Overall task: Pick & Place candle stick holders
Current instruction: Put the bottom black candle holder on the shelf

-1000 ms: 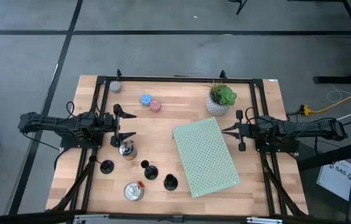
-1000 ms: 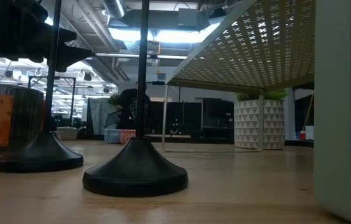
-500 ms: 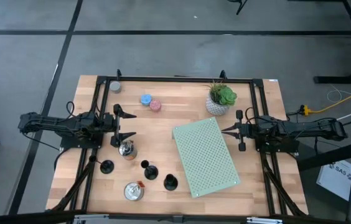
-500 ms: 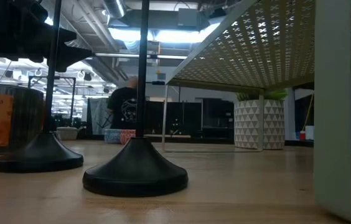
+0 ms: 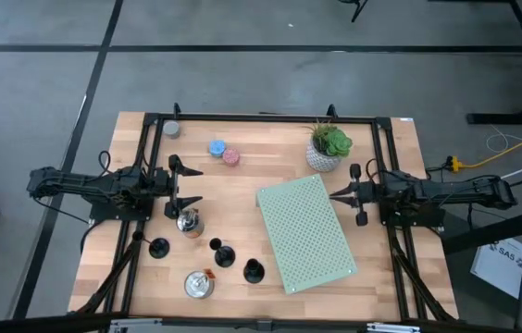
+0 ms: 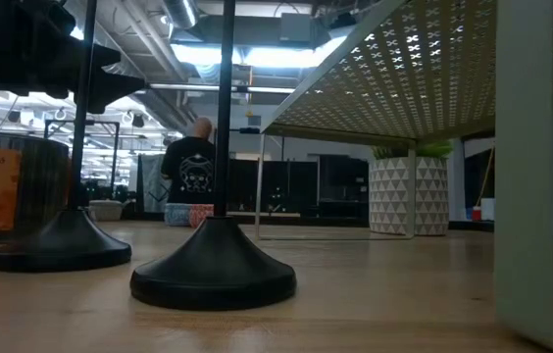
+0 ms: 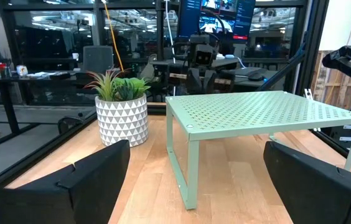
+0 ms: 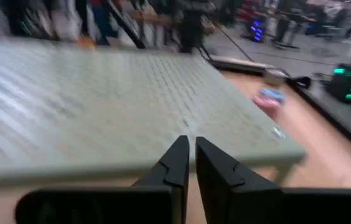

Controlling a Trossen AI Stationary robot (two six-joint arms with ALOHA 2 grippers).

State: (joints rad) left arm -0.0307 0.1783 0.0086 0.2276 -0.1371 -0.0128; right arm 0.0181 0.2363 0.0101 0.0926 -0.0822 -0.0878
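The left gripper (image 5: 183, 182) waits at the table's (image 5: 270, 153) left edge, fingers spread wide and holding nothing, a silver tin (image 5: 188, 222) just beside it. The three black candle stick holders (image 5: 216, 246) stand along the near-left board, apart from each other, with bare wood around them. Mid-table sits the green perforated shelf (image 5: 305, 231). The right gripper (image 5: 342, 194) starts to move at its far-right edge, fingers pinched together, empty.

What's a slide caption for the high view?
Three black candle stick holders stand untouched beside the green perforated shelf; the left arm waits at the table's side while the right arm starts to move.
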